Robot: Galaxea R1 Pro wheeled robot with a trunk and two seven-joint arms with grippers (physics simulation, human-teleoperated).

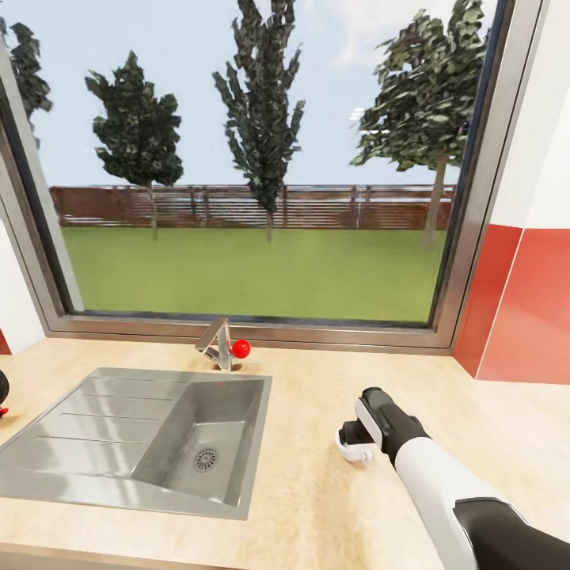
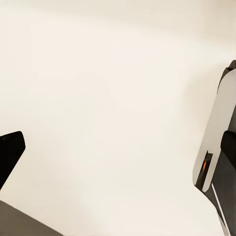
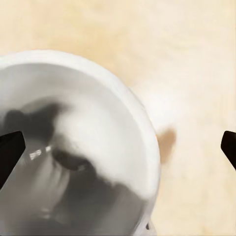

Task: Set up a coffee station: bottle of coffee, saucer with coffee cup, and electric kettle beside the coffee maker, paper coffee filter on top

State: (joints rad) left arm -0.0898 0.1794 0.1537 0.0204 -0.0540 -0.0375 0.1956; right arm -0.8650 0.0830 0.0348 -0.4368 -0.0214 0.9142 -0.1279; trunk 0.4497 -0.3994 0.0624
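Observation:
A small white coffee cup (image 1: 351,448) stands upright on the light wood kitchen countertop (image 1: 317,491), to the right of the sink. My right gripper (image 1: 354,431) hovers just over it, open. In the right wrist view I look down into the coffee cup (image 3: 83,147). One fingertip (image 3: 10,152) is over its hollow and the other fingertip (image 3: 229,147) is outside it, so the near rim lies between them. My left gripper (image 2: 118,147) is open before a plain cream surface, with nothing between its fingers.
An inset steel sink (image 1: 95,451) with a drainboard takes up the countertop's left half, with a faucet (image 1: 218,344) and red knob behind it. A large window spans the back. A red-and-white wall (image 1: 522,317) closes the right. A dark object (image 1: 2,392) is cut off at the left edge.

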